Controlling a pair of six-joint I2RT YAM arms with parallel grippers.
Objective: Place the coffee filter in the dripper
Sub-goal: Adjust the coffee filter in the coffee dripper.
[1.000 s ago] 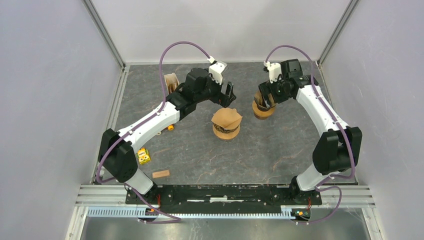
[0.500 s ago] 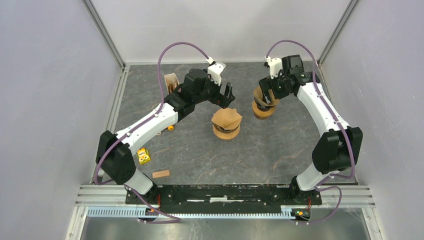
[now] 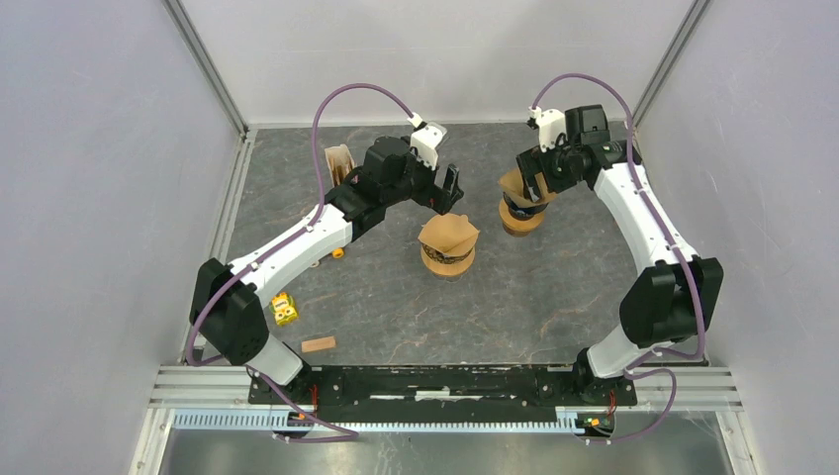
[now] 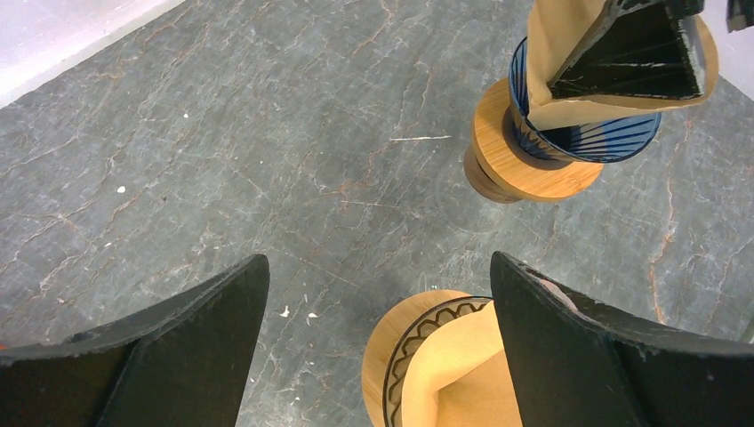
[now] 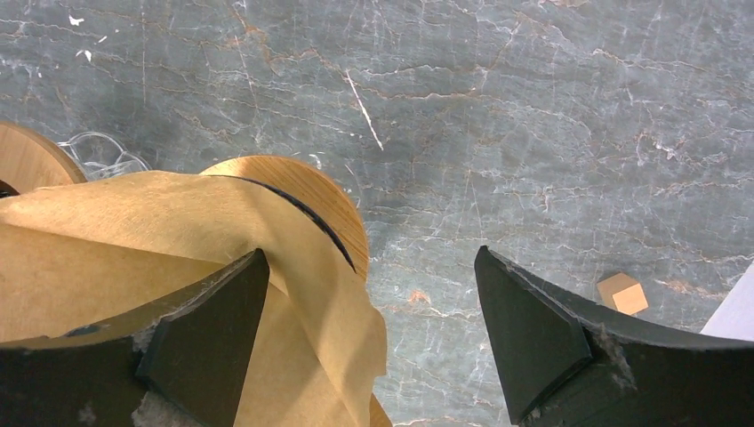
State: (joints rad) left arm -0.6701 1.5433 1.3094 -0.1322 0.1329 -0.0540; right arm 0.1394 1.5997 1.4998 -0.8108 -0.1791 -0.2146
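Two drippers on wooden bases stand mid-table. The middle dripper point(image 3: 447, 255) carries a brown coffee filter point(image 3: 448, 232); my left gripper point(image 3: 452, 191) hovers open just behind it, nothing between its fingers. In the left wrist view that dripper point(image 4: 425, 345) and its filter point(image 4: 471, 374) sit below my left gripper point(image 4: 378, 347). The right dripper point(image 3: 520, 215), blue-ribbed point(image 4: 582, 140), holds a second filter point(image 4: 569, 53). My right gripper point(image 3: 531, 185) is open over it. In the right wrist view my right gripper point(image 5: 369, 329) has its left finger point(image 5: 204, 347) against that filter point(image 5: 178, 231).
A holder of spare filters point(image 3: 339, 162) stands at the back left. A yellow cube point(image 3: 285, 310), a wooden block point(image 3: 318, 344) and a small orange piece point(image 3: 337, 253) lie near the left arm. Another small wooden block point(image 5: 621, 293) lies beside the right dripper. Grey walls enclose the table.
My right gripper has risen slightly over the right dripper, and the filter's edge now shows beside it. The left arm has hardly moved.
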